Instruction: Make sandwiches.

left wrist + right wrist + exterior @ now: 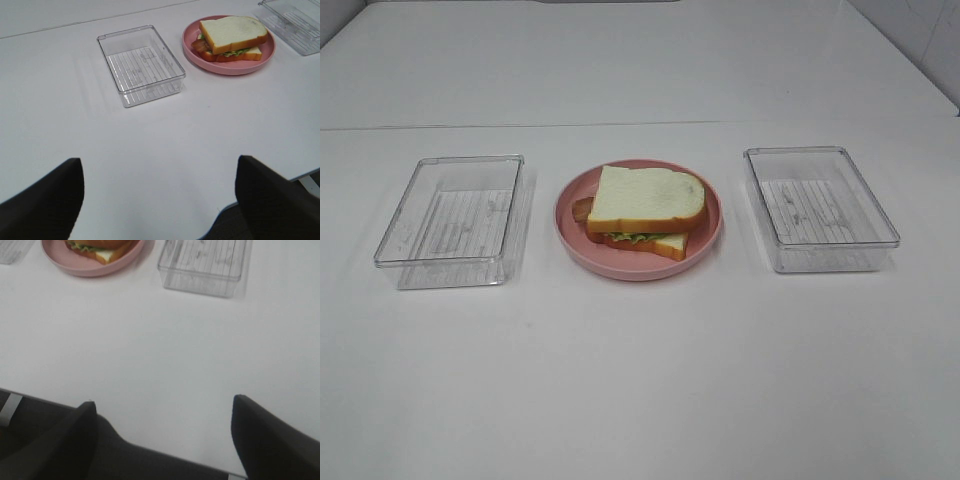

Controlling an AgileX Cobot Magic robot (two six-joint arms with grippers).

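One sandwich (645, 208) lies on a pink plate (704, 247) at the table's middle: two white bread slices with orange-brown crust, green lettuce and a brown strip showing between them. The left wrist view has the sandwich (232, 35) on its plate (229, 67), far beyond my left gripper (159, 200), whose dark fingers (47, 202) stand wide apart with nothing between them. My right gripper (162, 440) is open too, over the table's front edge, with the sandwich (102, 248) cut off at the frame edge. Neither gripper shows in the high view.
A clear plastic box (452, 218) stands left of the plate and another clear box (818, 207) to its right; both look empty. The white table (640, 380) stretches bare toward the front edge.
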